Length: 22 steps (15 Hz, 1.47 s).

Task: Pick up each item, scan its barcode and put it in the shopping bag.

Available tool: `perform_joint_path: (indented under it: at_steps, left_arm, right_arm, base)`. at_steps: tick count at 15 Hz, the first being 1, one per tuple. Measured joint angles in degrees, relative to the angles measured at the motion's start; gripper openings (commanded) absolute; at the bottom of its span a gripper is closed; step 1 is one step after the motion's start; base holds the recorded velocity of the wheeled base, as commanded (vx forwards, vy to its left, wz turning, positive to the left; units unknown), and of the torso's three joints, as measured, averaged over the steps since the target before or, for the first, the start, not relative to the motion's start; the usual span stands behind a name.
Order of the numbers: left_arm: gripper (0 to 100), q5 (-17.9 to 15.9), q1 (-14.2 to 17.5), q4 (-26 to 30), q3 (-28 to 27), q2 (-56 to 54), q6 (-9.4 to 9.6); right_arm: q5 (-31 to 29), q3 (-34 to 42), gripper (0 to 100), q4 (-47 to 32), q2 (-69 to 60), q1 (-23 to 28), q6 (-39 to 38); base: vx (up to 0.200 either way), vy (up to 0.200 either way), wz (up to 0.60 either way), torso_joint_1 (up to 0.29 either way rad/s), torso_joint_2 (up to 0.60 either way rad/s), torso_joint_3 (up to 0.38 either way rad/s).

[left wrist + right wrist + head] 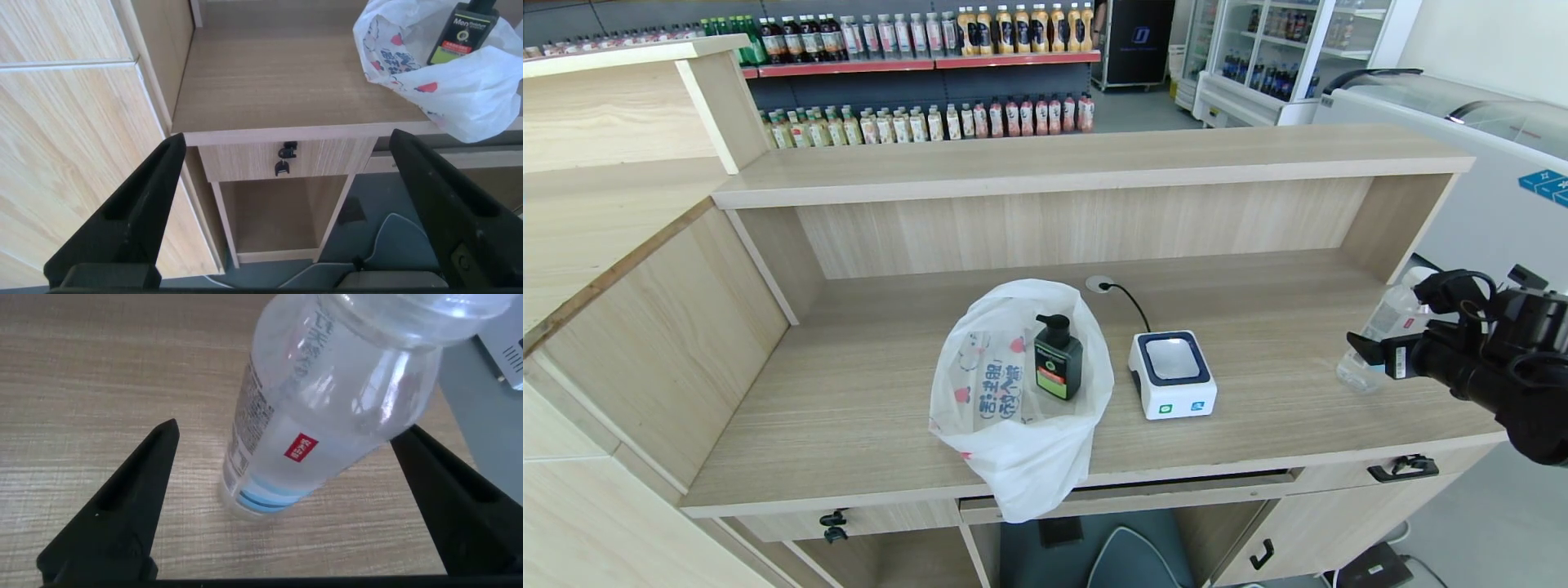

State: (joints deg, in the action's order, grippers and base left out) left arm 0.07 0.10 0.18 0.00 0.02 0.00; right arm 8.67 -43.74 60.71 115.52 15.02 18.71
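A clear water bottle (1379,331) (310,416) stands on the counter's right end. My right gripper (1401,322) (288,433) is open around it, one finger on each side, and both look clear of the bottle. A white shopping bag (1013,392) (441,69) lies open mid-counter with a dark pump bottle (1058,359) (467,33) standing inside. The white barcode scanner (1172,374) sits just right of the bag. My left gripper (288,143) is open with nothing between its fingers, low in front of the counter's left front corner.
The scanner's black cable (1131,302) runs to a grommet at the back of the wooden counter (866,384). A raised shelf (1086,163) and side panels wall in the back and left. A keyed drawer (286,159) sits under the counter's front edge.
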Motion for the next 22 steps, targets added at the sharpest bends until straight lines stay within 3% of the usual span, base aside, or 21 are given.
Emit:
perform_joint_path:
  at_steps: [22]
  left_arm:
    - [100,0.0,0.0,0.0,0.0,0.0,0.00]
  right_arm:
    - [2.6,-7.6,100,0.6,7.6,-1.1,0.1]
  base:
    - [0.000,0.000,0.00,0.000,0.00,0.000]
